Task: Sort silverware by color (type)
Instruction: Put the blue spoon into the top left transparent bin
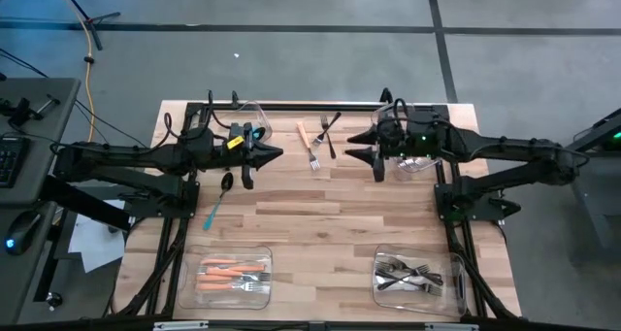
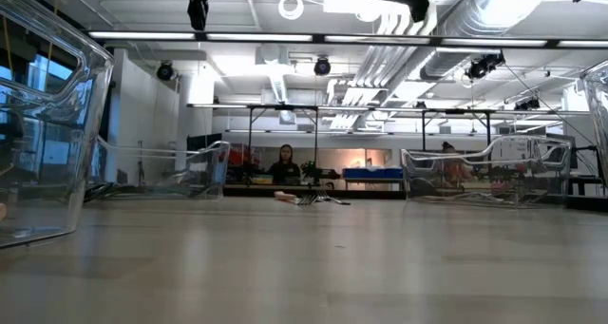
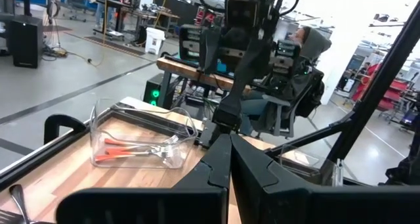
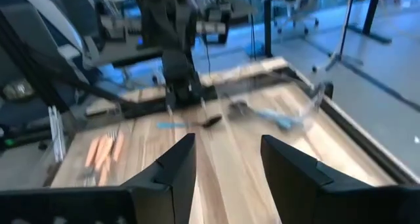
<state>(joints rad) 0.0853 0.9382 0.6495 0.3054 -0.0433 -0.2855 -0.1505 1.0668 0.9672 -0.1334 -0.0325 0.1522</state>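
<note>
both arms reach inward over the far part of the wooden table (image 1: pixel 320 224). the left gripper (image 1: pixel 275 156) is shut, pointing right; the right gripper (image 1: pixel 355 145) has its fingers apart, pointing left. between them lie an orange fork (image 1: pixel 308 145) and two black pieces (image 1: pixel 330 133). a teal spoon (image 1: pixel 218 200) lies under the left arm. the near left bin (image 1: pixel 233 279) holds orange pieces, the near right bin (image 1: pixel 417 279) black ones.
</note>
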